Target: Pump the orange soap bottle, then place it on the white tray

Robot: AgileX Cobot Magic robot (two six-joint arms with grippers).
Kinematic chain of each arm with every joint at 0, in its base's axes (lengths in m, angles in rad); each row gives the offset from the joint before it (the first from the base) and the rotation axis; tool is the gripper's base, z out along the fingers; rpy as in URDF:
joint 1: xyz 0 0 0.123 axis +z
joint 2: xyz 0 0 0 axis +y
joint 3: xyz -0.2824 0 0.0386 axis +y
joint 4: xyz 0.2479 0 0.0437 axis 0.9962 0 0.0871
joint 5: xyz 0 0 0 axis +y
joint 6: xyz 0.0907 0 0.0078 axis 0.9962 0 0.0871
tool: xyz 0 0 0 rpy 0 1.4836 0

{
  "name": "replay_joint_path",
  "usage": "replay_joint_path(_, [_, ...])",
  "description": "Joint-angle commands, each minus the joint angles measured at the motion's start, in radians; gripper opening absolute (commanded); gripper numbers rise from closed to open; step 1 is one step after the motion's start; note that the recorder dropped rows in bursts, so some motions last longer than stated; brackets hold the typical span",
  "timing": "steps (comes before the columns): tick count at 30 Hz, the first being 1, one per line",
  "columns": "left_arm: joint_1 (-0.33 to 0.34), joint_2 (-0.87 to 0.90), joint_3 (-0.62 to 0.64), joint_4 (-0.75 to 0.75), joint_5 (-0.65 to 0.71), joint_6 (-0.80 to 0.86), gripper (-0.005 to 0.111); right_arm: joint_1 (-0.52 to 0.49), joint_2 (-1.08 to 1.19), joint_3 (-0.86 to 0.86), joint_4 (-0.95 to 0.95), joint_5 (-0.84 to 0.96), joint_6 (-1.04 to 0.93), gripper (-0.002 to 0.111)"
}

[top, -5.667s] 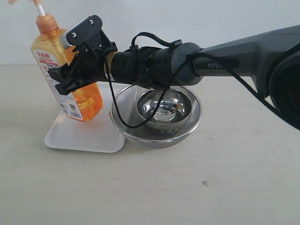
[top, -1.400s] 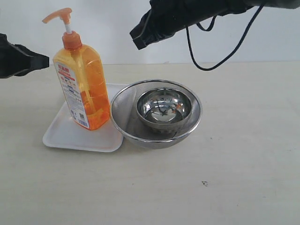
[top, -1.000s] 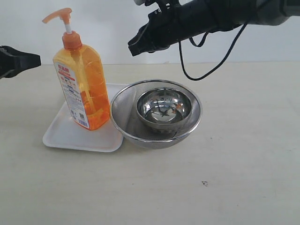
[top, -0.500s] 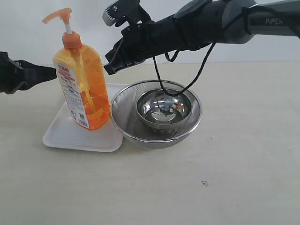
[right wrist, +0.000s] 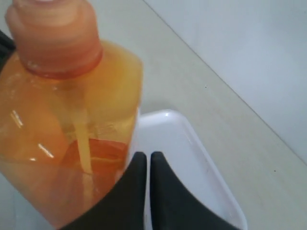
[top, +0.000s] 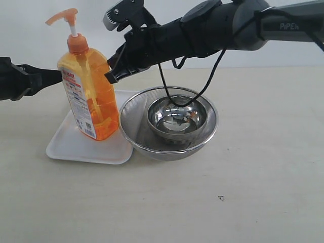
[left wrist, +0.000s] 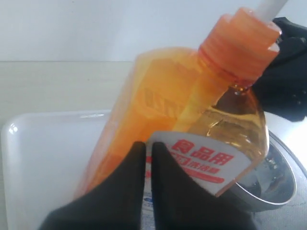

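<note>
Beside the orange soap bottle [top: 88, 96], left pincer [top: 56, 76] and right pincer [top: 109, 78] are hovering closed (holding nothing); nudging the bottle straight on the tray is looking wisest.

Tall translucent orange plastic soap bottle [top: 98, 91]: orange body, orange pump head [top: 63, 16] on a white stem [top: 74, 31], white label [top: 76, 104] with red Chinese print.
Flat rectangular white plastic tray [top: 71, 148]: plain white.
Round steel mesh strainer [top: 132, 121] and polished steel bowl [top: 177, 114]: silver, the bowl mirror-bright.
Counter [top: 253, 182]: pale beige, one small dark speck [top: 220, 198].
Left gripper [top: 56, 76] and right gripper [top: 110, 77]: black.
</note>
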Motion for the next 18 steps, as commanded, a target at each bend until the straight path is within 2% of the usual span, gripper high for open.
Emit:
replay_joint_path(1, [-0.005, 0.001, -0.004, -0.023, -0.005, 0.024, 0.005, 0.021, 0.000, -0.003, 0.005, 0.014, -0.017, 0.000])
replay_joint_path(18, [-0.005, 0.031, -0.087, -0.022, 0.006, 0.024, 0.005, 0.026, 0.000, -0.003, 0.005, 0.106, 0.003, 0.000])
